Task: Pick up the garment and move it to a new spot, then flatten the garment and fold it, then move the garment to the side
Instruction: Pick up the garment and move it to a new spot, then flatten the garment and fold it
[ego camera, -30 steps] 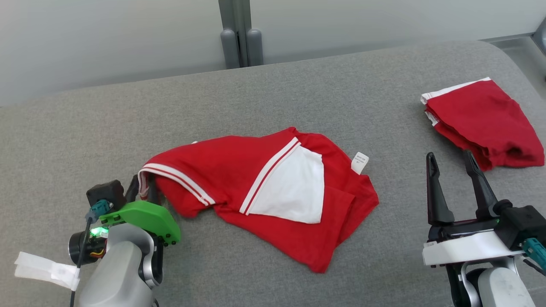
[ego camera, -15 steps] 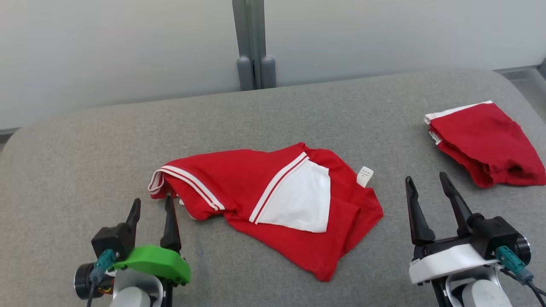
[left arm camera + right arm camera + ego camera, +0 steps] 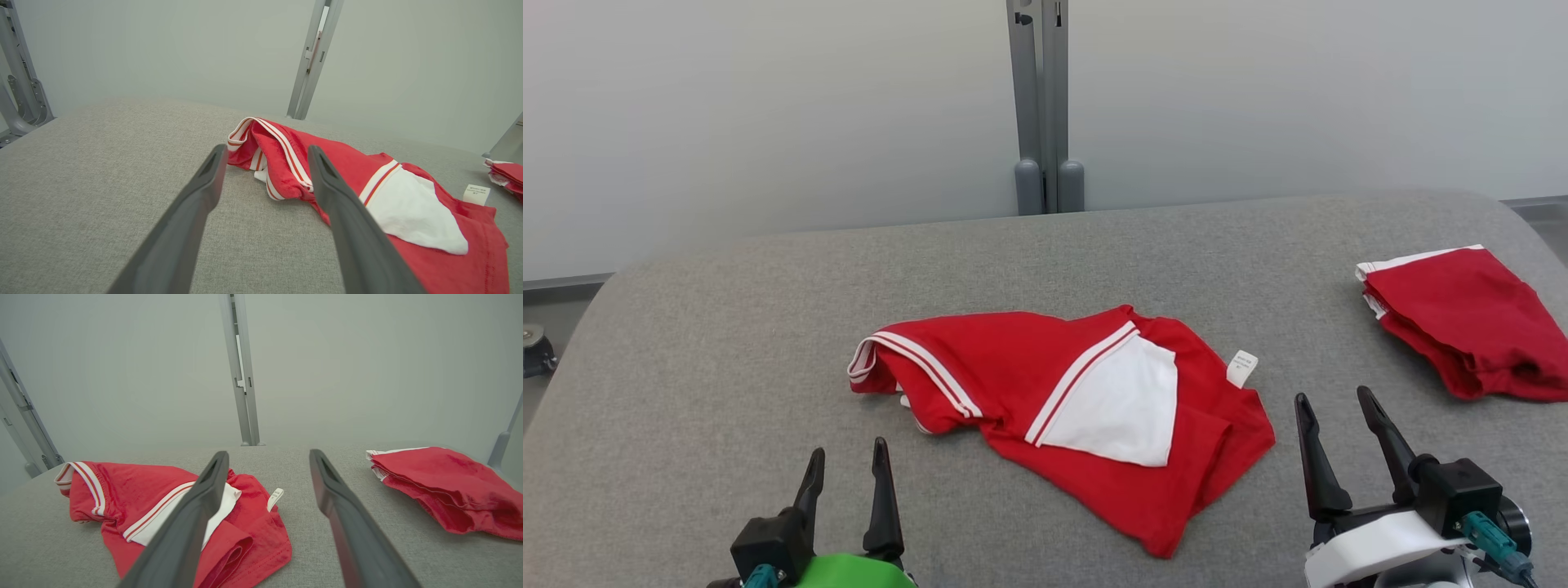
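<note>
On the gray soft table [image 3: 727, 327], the red garment [image 3: 980, 376] lies crumpled near the middle, with a white patch [image 3: 1123, 404] and white stripes on it. It is bunched up, so its shape is hard to tell, and parts of it are tucked under its own folds. A small white tag [image 3: 1241, 367] sticks out at its far right edge, and the words on it are too small to read. The left gripper [image 3: 848, 449] is low at the front, just short of the garment's striped end. Its two fingers are spread apart with nothing between them, and its body is cut off by the bottom of the head view. The right gripper [image 3: 1332, 398] is off to the garment's right, fingers apart too and holding nothing. A second red cloth [image 3: 1462, 327], folded, lies at the far right, partly cut off by the head view's edge.
</note>
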Controlling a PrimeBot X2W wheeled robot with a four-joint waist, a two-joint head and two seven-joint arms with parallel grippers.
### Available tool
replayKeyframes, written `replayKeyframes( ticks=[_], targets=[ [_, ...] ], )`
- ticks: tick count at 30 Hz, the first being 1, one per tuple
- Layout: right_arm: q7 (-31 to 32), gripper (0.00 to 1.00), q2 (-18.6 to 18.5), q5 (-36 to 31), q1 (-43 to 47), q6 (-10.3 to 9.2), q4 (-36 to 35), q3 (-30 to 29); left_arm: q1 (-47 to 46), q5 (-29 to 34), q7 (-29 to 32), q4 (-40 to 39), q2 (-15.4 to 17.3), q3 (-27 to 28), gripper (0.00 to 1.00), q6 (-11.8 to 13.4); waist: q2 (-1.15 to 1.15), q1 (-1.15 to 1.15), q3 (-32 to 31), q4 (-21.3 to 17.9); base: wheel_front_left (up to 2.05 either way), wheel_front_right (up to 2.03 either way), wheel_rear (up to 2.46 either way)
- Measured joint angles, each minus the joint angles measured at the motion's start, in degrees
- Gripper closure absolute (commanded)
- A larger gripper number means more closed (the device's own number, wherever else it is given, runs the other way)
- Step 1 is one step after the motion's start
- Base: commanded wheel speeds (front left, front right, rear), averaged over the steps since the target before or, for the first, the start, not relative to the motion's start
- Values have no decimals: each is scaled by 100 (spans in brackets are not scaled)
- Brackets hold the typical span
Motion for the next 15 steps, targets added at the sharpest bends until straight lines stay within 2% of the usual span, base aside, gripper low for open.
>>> replayKeyframes(
  ticks=[15],
  targets=[
    [0, 0, -1, 24, 29, 0, 178, 52, 98, 77, 0, -57, -49, 5, 0, 34, 0, 0, -67, 33, 0, 0, 0]
  ],
)
